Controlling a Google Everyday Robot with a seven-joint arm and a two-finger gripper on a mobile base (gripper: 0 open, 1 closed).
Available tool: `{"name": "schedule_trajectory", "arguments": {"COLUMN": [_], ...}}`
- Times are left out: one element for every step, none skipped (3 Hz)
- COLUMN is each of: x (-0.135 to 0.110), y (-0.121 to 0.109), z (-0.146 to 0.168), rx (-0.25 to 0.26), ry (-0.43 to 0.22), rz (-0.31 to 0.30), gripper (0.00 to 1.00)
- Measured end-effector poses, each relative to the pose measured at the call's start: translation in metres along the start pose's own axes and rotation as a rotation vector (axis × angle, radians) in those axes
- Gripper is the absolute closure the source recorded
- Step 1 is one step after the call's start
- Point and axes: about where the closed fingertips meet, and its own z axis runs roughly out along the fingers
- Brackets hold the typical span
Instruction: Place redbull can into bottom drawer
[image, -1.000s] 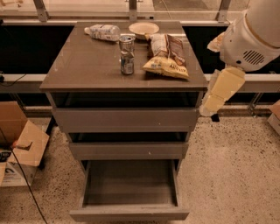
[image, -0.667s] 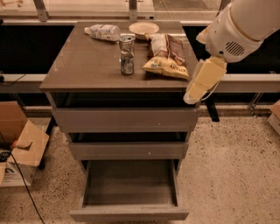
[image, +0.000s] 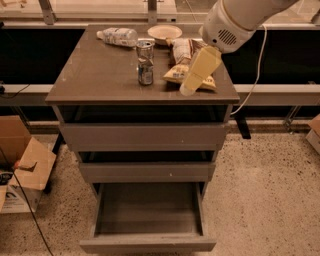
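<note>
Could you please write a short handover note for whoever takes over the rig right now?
The end effector hovers over the chip bags at the cabinet top's right side, apart from the can and carrying nothing.
The can stands upright near the middle of the cabinet top, not yet grasped.
The bottom drawer is pulled open with nothing inside.
Done: drawer open.
Left: grasp the can and put it in the bottom drawer.

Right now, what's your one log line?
end effector: above cabinet top, right of can | can: upright, not held | bottom drawer: open
</note>
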Motion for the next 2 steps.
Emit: {"name": "schedule_trajectory", "arguments": {"x": [-0.0073, -0.0105], "y": [-0.0028, -0.0044], "z": [0.0033, 0.0095], "rx": [-0.002, 0.000], "ry": [-0.008, -0.003], "rz": [-0.004, 0.011], "gripper": [0.00, 0.00]}}
